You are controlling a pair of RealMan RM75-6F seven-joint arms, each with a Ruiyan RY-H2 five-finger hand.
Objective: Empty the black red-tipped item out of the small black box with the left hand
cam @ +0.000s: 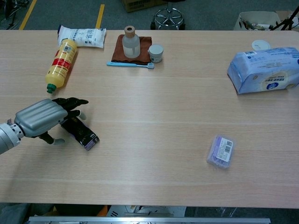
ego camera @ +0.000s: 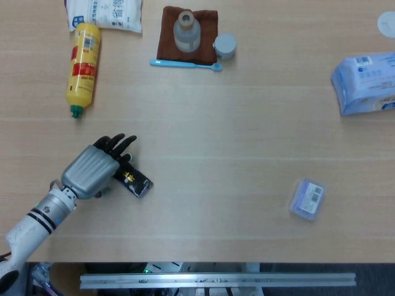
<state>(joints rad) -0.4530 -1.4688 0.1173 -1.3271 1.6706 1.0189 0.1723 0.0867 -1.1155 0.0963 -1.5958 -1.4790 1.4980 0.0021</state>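
Note:
The small black box (ego camera: 135,182) (cam: 84,135) with gold print lies flat on the table near the left front, its long axis running diagonally. My left hand (ego camera: 94,168) (cam: 44,118) hovers over its upper-left end, fingers spread and extended above the box, thumb low at the near side. Whether the fingers touch the box is hidden by the hand's silver back. No black red-tipped item shows outside the box. My right hand appears in neither view.
A yellow bottle (ego camera: 83,60) lies at the back left beside a white packet (ego camera: 103,13). A brown cloth with a glass bottle (ego camera: 186,31), small cup and blue toothbrush (ego camera: 185,63) sit at the back. A tissue pack (ego camera: 366,82) and a purple packet (ego camera: 307,198) lie right.

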